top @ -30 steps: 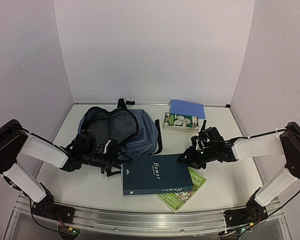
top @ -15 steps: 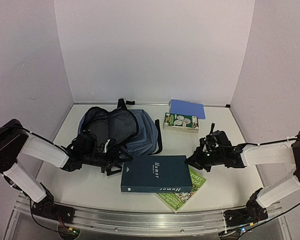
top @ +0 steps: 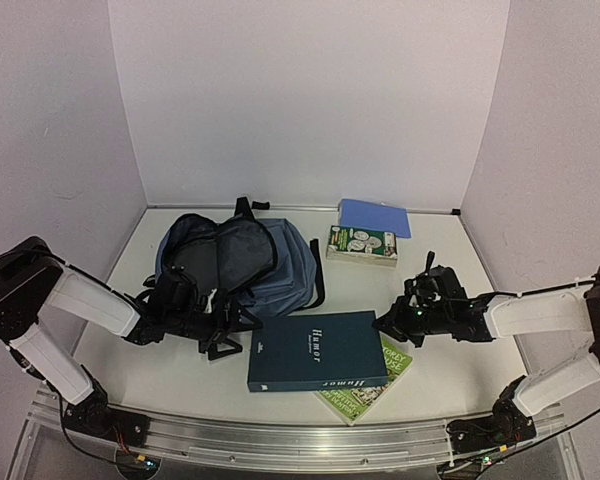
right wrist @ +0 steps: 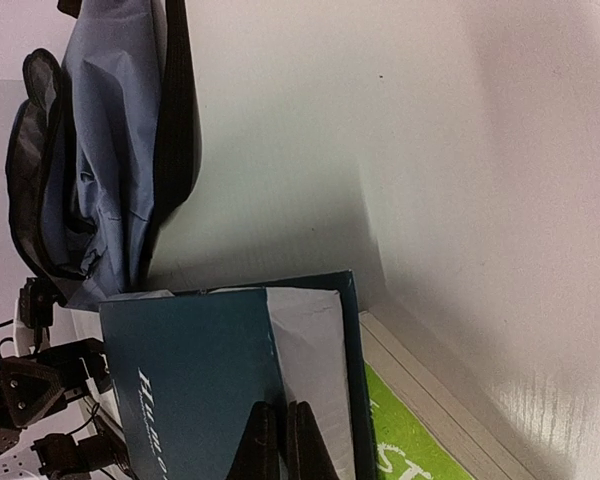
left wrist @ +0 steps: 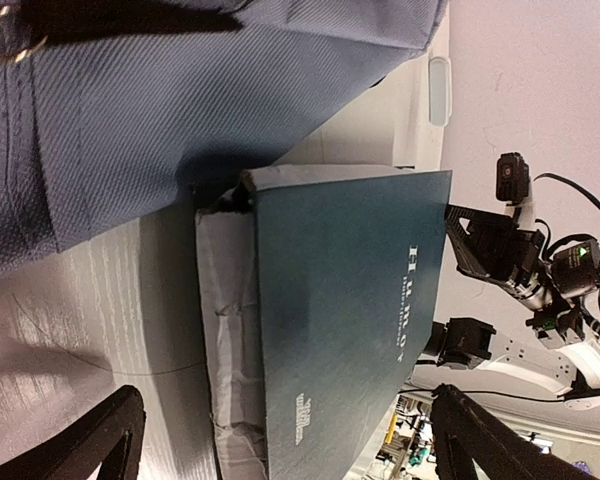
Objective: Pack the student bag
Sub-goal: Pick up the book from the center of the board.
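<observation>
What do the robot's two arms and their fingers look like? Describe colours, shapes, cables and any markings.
The left arm and right arm both have white covers on the long links and bulky black joints. Thin black cables run along them. The fingers are black, flat and tapered. A small green light glows on the right wrist. No lettering is readable.
</observation>
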{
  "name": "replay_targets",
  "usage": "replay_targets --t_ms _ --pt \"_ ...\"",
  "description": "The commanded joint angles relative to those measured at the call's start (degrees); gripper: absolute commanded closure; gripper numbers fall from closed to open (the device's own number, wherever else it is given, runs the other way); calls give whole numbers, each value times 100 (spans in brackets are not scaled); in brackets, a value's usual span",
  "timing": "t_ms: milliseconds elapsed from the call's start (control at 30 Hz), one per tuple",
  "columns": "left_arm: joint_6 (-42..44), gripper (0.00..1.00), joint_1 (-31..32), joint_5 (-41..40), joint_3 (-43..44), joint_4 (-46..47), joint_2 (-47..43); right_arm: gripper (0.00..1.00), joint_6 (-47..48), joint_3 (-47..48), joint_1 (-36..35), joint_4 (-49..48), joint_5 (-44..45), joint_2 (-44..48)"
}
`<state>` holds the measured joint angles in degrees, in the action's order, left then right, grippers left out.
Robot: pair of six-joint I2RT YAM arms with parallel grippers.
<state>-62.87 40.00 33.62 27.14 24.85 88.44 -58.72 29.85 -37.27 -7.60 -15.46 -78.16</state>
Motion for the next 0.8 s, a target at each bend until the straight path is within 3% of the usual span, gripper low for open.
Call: replay_targets --t_ms 0,367,567,767 --pt "-401 0 44 331 -191 585 320 100 -142 -142 66 444 393 -258" --pt "-1156 2 504 423 -286 2833 1521 100 -235 -57 70 338 204 -227" --pt "-1030 5 571 239 -244 3544 1436 100 -254 -32 67 304 80 -313" --pt "-727 24 588 268 -83 3365 898 100 -298 -12 69 219 -5 -350"
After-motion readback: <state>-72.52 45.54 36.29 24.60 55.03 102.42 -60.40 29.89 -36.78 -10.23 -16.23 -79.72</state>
